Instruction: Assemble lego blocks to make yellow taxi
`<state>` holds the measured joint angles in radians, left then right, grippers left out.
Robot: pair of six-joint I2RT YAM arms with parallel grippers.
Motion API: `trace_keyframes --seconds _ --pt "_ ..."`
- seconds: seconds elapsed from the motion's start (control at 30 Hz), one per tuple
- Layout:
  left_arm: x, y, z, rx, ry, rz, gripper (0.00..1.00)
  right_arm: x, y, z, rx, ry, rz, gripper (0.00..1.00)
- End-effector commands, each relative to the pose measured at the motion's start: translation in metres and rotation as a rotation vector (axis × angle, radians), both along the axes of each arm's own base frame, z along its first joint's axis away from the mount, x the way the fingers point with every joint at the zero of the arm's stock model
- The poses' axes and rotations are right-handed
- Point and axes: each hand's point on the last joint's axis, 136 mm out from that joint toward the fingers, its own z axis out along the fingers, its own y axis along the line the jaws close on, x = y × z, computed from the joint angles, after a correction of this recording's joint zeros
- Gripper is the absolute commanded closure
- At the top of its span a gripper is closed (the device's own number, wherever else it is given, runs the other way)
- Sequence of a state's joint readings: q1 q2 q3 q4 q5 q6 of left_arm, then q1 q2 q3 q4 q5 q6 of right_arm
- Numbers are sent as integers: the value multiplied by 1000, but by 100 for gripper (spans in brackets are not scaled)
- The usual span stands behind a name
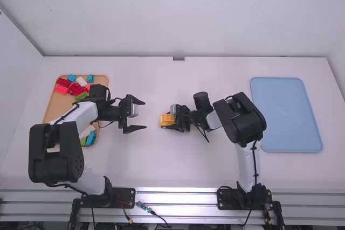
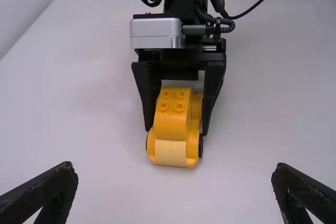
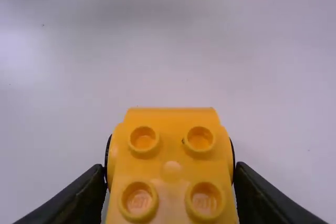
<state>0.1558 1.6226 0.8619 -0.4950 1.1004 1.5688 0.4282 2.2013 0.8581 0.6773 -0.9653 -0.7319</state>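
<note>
1. the yellow, smooth plastic block taxi, four round studs on its roof, is at the middle of the white bench, pinched across its sides by the right claw.
2. the left claw is spread wide, apart from it.
3. a tan tray holds red, green, blue and white plastic blocks.
4. a pale blue, round-cornered tray lies right of the taxi.

My left arm covers part of the wooden tray on the left of the surface, so I can't tell which toy bricks lie under it. In the high view, the studs on the yellow toy car are too small for me to count, and the right gripper hides part of its body. My right wrist view's edge cuts the car off, and its wheels are mostly hidden.
</note>
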Motion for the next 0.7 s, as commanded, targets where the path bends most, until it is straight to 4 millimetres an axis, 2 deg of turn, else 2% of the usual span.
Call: trace_keyframes --seconds 0.0,0.17,0.27,0.3,0.4,0.47,0.5,0.6,0.63,0.67 --pt "-6 -4 5 -34 -7 -12 1 5 -2 -1 2 2 -10 49" --pt "-5 -4 5 -34 -8 -9 1 24 -17 18 16 -32 -59 52" --pt "-5 -5 5 -33 -7 -12 1 40 -33 30 -3 -51 -126 54" --pt "-5 -5 5 -32 -7 -12 1 52 -45 34 -37 -59 -186 55" --pt "-5 -5 4 -32 -7 -12 1 70 -69 42 -99 -71 -294 56" --pt "-5 -5 4 -31 -7 -11 1 86 -97 53 -137 -86 -387 56" --pt "-5 -5 4 -31 -7 -11 1 88 -101 55 -144 -90 -400 56" --pt "-5 -5 4 -31 -8 -12 1 108 -147 67 -200 -108 -540 59" --pt "-5 -5 4 -31 -7 -11 1 116 -172 72 -220 -105 -616 59" --pt "-5 -5 4 -31 -8 -12 1 117 -175 72 -222 -104 -624 60"
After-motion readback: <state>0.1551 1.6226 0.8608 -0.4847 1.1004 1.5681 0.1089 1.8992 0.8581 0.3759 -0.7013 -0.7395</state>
